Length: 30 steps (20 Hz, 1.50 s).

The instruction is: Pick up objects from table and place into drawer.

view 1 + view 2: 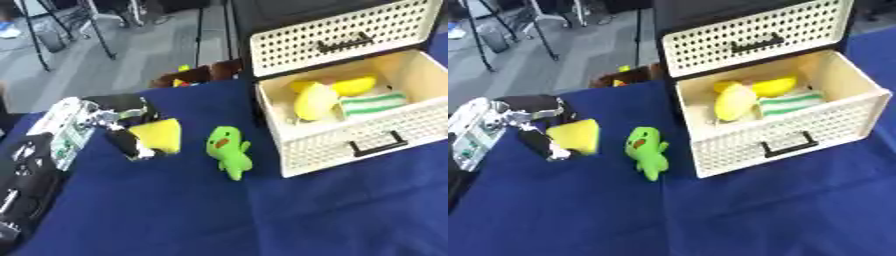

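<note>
- The left hand (131,131) has its fingers clamped on a yellow block (158,135), low over the blue desk (579,215), left of a green plush toy (229,151).
- The open cream drawer (350,142) holds yellow items (319,99) and a green-striped cloth (373,104).
- Grey floor (149,50) and stand legs (39,35) lie beyond.
- The left eye view alone shows more of the left arm (22,175).

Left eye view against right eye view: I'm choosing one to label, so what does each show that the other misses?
Only the left eye view shows the left arm's black lower part along its left edge. The right eye view adds nothing of its own. Both show the left hand curled round the yellow block, the green plush toy lying apart, and the open drawer with yellow and striped things inside.
</note>
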Each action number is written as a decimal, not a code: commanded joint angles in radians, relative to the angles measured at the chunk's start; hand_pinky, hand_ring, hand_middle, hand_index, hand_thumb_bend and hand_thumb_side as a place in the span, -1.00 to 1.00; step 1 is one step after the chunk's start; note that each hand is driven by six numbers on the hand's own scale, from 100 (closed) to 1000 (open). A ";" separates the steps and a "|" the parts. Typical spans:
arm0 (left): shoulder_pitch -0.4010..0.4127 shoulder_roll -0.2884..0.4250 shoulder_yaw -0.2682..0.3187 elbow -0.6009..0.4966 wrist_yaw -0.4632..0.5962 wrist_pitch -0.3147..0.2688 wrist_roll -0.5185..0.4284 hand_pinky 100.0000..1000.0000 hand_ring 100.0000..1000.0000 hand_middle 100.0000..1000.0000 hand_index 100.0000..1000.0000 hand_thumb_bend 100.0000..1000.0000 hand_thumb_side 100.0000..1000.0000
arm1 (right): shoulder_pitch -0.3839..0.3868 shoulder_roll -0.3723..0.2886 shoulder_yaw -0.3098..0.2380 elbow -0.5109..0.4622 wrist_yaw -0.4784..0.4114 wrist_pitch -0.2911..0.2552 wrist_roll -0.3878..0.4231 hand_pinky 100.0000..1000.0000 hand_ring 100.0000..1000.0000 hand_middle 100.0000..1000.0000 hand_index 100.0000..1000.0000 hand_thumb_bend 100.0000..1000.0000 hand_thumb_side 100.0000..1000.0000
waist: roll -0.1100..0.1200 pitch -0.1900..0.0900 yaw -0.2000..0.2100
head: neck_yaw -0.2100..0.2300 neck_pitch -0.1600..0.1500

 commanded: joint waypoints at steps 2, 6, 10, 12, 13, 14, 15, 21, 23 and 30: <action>-0.032 0.051 0.013 -0.109 0.104 0.022 -0.028 -0.22 0.09 0.02 0.38 -0.62 -0.14 | -0.004 -0.019 -0.012 -0.010 -0.016 0.006 0.001 -0.21 -0.02 -0.15 0.38 -1.00 0.95 | -0.014 -0.032 0.007 | -0.008 0.010; -0.048 0.048 0.022 -0.208 0.253 0.081 -0.050 -0.26 0.06 0.00 0.37 -0.70 -0.11 | -0.004 -0.018 -0.013 -0.010 -0.020 0.009 0.001 -0.21 -0.02 -0.15 0.38 -1.00 0.95 | -0.013 -0.040 0.008 | -0.012 0.010; -0.072 0.029 0.010 -0.282 0.384 0.182 -0.055 -0.30 0.04 -0.02 0.37 -0.73 -0.06 | -0.010 -0.017 -0.013 -0.010 -0.025 0.010 0.001 -0.21 -0.02 -0.14 0.38 -1.00 0.95 | -0.012 -0.044 -0.001 | -0.010 0.009; -0.084 0.014 0.003 -0.302 0.431 0.230 -0.047 -0.33 0.03 -0.03 0.37 -0.76 -0.05 | -0.013 -0.015 -0.013 -0.010 -0.028 0.010 0.002 -0.21 -0.02 -0.14 0.38 -1.00 0.95 | -0.012 -0.044 -0.007 | -0.009 0.007; -0.091 0.006 0.001 -0.307 0.452 0.252 -0.041 -0.34 0.02 -0.04 0.36 -0.78 -0.05 | -0.015 -0.014 -0.013 -0.010 -0.029 0.010 0.002 -0.21 -0.02 -0.14 0.38 -1.00 0.95 | -0.011 -0.044 -0.012 | -0.008 0.006; -0.099 -0.003 0.000 -0.308 0.472 0.273 -0.034 -0.35 0.02 -0.04 0.36 -0.79 -0.05 | -0.017 -0.014 -0.013 -0.010 -0.030 0.011 0.001 -0.21 -0.02 -0.14 0.38 -1.00 0.95 | -0.010 -0.044 -0.016 | -0.008 0.004; -0.106 -0.011 -0.002 -0.310 0.490 0.290 -0.028 -0.36 0.01 -0.05 0.36 -0.80 -0.04 | -0.019 -0.013 -0.013 -0.010 -0.031 0.011 0.001 -0.21 -0.02 -0.14 0.38 -1.00 0.95 | -0.009 -0.044 -0.020 | -0.007 0.004; -0.144 -0.054 -0.002 -0.330 0.622 0.370 0.035 -0.41 -0.02 -0.08 0.35 -0.81 0.05 | -0.028 -0.008 -0.013 -0.010 -0.036 0.018 0.001 -0.21 -0.02 -0.15 0.38 -1.00 0.95 | 0.003 -0.040 -0.040 | -0.007 0.000; -0.153 -0.065 -0.001 -0.331 0.667 0.394 0.065 -0.42 -0.03 -0.09 0.35 -0.80 0.08 | -0.032 -0.007 -0.013 -0.010 -0.037 0.020 0.001 -0.22 -0.02 -0.15 0.38 -1.00 0.95 | 0.007 -0.037 -0.046 | -0.008 -0.001; -0.181 -0.110 -0.001 -0.304 0.758 0.436 0.176 -0.44 -0.04 -0.10 0.35 -0.76 0.14 | -0.049 -0.002 -0.010 -0.010 -0.043 0.021 0.005 -0.22 -0.02 -0.15 0.37 -1.00 0.95 | 0.015 -0.029 -0.058 | -0.003 -0.015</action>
